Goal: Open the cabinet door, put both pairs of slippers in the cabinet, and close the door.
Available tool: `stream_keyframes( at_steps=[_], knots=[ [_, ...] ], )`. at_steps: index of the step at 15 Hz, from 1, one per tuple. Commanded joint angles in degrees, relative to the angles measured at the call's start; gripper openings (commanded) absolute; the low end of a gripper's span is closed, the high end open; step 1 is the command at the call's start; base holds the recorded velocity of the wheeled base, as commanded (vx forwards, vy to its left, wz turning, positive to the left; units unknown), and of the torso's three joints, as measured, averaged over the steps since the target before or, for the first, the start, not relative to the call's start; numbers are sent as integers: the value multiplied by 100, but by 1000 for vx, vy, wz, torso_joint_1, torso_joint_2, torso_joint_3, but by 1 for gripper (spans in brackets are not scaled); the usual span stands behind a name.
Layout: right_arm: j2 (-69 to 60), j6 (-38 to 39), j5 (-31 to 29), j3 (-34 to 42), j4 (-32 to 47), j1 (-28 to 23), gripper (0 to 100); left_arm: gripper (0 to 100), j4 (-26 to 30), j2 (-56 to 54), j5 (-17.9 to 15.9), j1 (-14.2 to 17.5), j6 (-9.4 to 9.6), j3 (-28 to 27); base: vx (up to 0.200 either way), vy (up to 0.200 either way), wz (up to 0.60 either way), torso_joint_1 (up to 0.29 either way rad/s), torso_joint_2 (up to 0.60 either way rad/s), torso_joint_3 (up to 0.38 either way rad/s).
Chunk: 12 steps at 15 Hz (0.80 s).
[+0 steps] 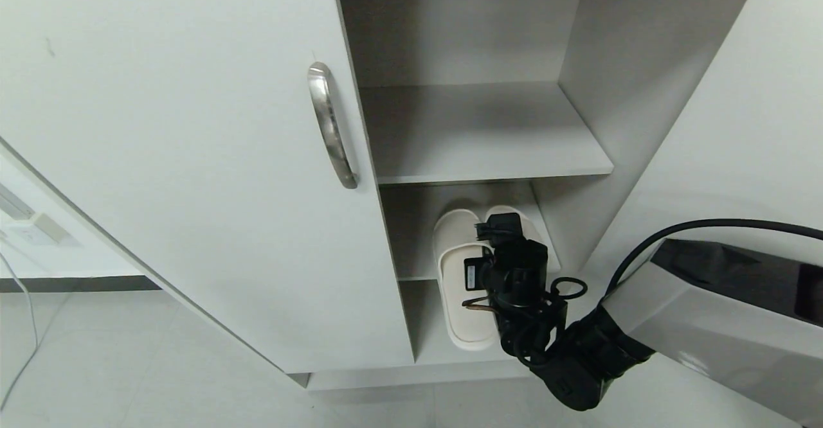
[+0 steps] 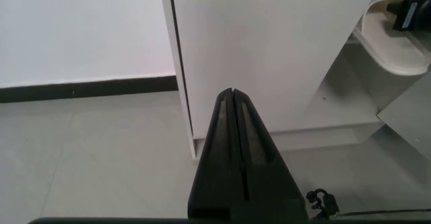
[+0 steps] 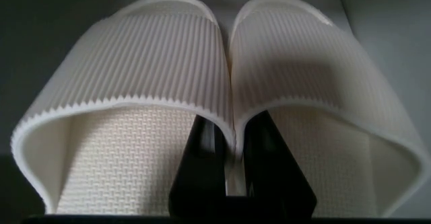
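A pair of white slippers [image 1: 458,280] is held side by side above the cabinet's bottom shelf [image 1: 425,325], toes pointing inward. My right gripper [image 1: 496,243] is inside the cabinet over them. In the right wrist view it [image 3: 232,167] is shut on the two ribbed straps [image 3: 155,62] where they meet in the middle. My left gripper [image 2: 232,97] is shut with nothing in it, low above the floor in front of the cabinet's shut left door [image 2: 269,49]. The slippers [image 2: 397,49] also appear at the edge of that view.
The cabinet's left door [image 1: 193,158] is shut and carries a metal handle [image 1: 331,126]. The right door [image 1: 739,158] stands wide open. A bare middle shelf [image 1: 482,132] sits above the slippers. Grey tiled floor [image 1: 161,364] spreads in front.
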Motion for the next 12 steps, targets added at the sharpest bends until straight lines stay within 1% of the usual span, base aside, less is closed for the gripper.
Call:
stream_keyframes(
  at_steps=[1,8,12],
  knots=[
    [247,-10,24,-274,53,-74,0,0,6,9,-2,1,0,-1,0,0,0,0,0,0],
    [880,-27,68,-2261,1309,-461,0,0,6,0,-2,1,0,-1,0,0,0,0,0,0],
    [1003,-18,191,-2885,1696,-593,0,0,6,9,-2,1,0,-1,0,0,0,0,0,0]
  ],
)
